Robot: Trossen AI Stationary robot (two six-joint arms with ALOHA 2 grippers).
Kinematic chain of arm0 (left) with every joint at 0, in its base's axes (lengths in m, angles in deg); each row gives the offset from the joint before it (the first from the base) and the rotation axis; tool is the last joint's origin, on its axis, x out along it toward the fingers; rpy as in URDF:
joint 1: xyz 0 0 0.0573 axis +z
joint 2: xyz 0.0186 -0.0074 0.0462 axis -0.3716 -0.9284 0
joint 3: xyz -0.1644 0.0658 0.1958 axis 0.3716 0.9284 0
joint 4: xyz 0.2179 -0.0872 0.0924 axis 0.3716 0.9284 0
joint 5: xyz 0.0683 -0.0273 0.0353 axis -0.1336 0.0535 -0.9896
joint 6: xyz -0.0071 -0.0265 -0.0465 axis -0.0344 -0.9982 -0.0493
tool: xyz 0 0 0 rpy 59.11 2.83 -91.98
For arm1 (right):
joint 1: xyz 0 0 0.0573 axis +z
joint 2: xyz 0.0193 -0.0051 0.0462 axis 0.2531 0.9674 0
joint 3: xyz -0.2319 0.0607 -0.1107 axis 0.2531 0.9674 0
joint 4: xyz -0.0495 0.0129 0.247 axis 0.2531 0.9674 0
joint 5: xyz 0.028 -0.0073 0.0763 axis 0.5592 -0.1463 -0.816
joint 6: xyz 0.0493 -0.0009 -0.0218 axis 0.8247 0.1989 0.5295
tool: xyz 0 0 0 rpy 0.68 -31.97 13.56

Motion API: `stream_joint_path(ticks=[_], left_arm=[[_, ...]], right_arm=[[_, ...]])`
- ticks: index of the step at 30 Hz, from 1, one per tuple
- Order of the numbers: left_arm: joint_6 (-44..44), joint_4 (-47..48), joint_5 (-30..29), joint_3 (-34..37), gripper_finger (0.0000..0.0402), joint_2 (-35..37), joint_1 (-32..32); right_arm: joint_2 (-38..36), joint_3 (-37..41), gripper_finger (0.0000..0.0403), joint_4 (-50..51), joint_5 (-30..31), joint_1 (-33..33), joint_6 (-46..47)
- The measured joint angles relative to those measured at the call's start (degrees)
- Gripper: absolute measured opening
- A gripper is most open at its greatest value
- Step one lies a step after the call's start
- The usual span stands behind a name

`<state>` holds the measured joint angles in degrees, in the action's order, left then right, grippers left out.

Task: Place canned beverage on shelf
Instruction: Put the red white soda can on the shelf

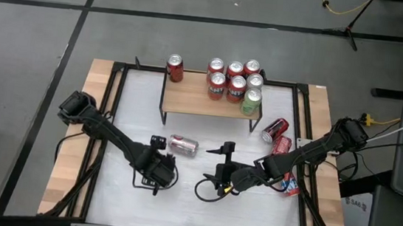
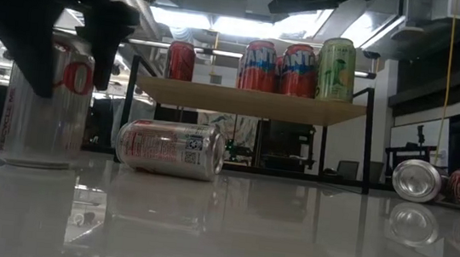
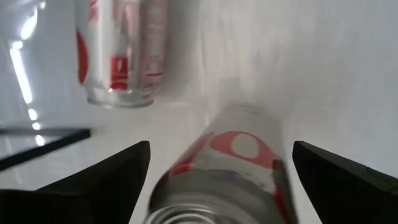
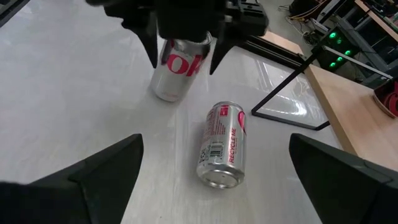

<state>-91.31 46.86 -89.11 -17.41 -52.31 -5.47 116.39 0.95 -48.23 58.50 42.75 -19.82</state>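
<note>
We saw the left hand (image 4: 183,37) low over the white table (image 1: 178,200), with its two fingers spread wide on either side of an upright silver and red can (image 4: 177,68). In the left wrist view the can (image 3: 230,168) stood in the middle of the gap, with free space between it and each finger (image 3: 106,180), so the hand did not clamp it. In the low view the same can (image 2: 43,109) stood with its base on the table, and the dark fingers hung around its upper part.

Just beside it, a second silver can (image 1: 183,145) lay on its side on the table, between the left hand and the shelf (image 1: 195,103).

The right hand (image 1: 219,175) was near the middle of the table, also wide apart, and it held nothing; both silver cans were in front of it.

The shelf stood at the far side of the table. It carried one red can (image 1: 175,67) near its left end and a group of seven cans (image 1: 235,83) near its right end, one of them green (image 1: 251,101).

Three more red cans (image 1: 278,137) lay on their sides on the table, to the right of the shelf.
</note>
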Motion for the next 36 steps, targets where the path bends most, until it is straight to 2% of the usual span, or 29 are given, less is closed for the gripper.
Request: stream_joint_path(ticks=[7,17,22,28,36], left_arm=[[-10.89,2.27,0.09,-0.02,0.0383,0.0,2.54],[-32.16,6.91,3.02,-0.02,0.0383,0.0,7.47],[-34.37,6.85,5.62,-0.02,0.0383,0.0,9.3],[-36.22,7.23,11.86,-0.02,0.0383,0.0,10.57],[-44.69,7.65,14.01,-0.02,0.0383,0.0,10.77]], right_arm=[[0.0,0.0,0.0392,0.01,0.0,0.01,-0.01],[0.0,0.0,0.0392,-0.01,0.0,-0.01,0.01],[0.0,0.0,0.0392,0.0,0.0,0.0,-0.01],[0.0,0.0,0.0392,-0.01,0.0,0.0,0.01],[0.0,0.0,0.0392,0.0,0.0,0.0,-0.01]])
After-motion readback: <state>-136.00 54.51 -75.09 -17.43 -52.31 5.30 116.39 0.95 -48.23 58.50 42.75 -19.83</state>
